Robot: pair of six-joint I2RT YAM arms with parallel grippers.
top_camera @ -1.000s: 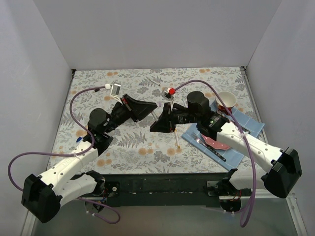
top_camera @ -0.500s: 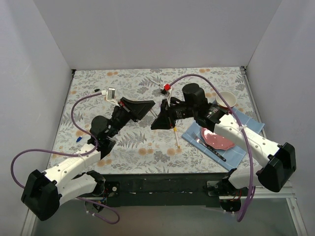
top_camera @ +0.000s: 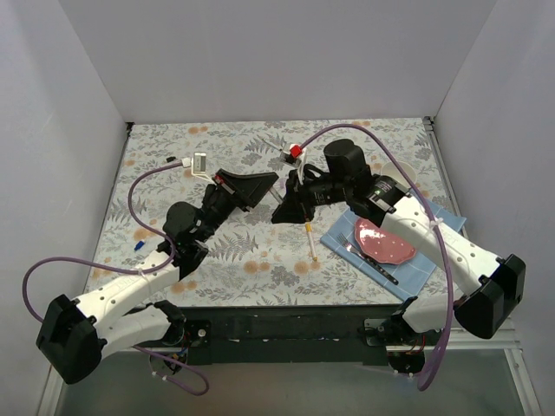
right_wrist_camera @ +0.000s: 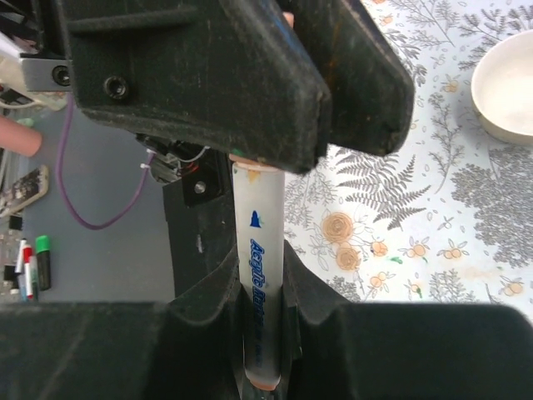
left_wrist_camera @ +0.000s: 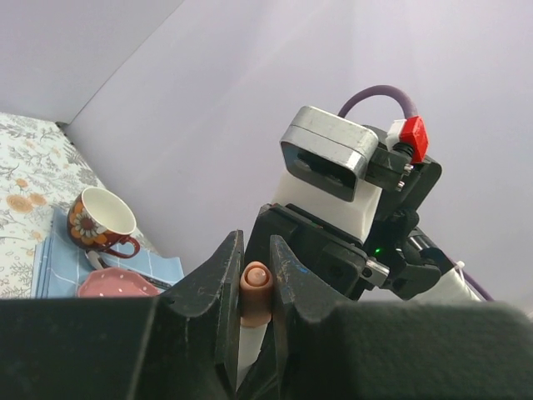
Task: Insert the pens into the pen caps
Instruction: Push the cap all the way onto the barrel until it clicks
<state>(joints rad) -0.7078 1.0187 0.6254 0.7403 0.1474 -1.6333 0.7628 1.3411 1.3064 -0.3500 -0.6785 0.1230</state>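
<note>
1. Mid-frame in the top view, your left gripper [top_camera: 269,182] clamps the orange-pink cap [left_wrist_camera: 256,287], apparently steadying it as a socket.
2. Your right gripper [right_wrist_camera: 262,287] grasps the pen [right_wrist_camera: 260,242] mid-barrel, aligned to push in.

The left end effector [left_wrist_camera: 253,243] hid the pen's [right_wrist_camera: 260,275] upper tip, top centre of frame, and the cap's [left_wrist_camera: 255,290] lower half.

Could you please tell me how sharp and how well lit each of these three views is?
Top view: soft, even light, sharp throughout, only faint shadows. Left wrist view: the cap is crisp, while the left tool gripping it is nearly black. Right wrist view: the print on the pen reads clearly, the right tool holding it is underexposed, and the cloth is sharp.
</note>
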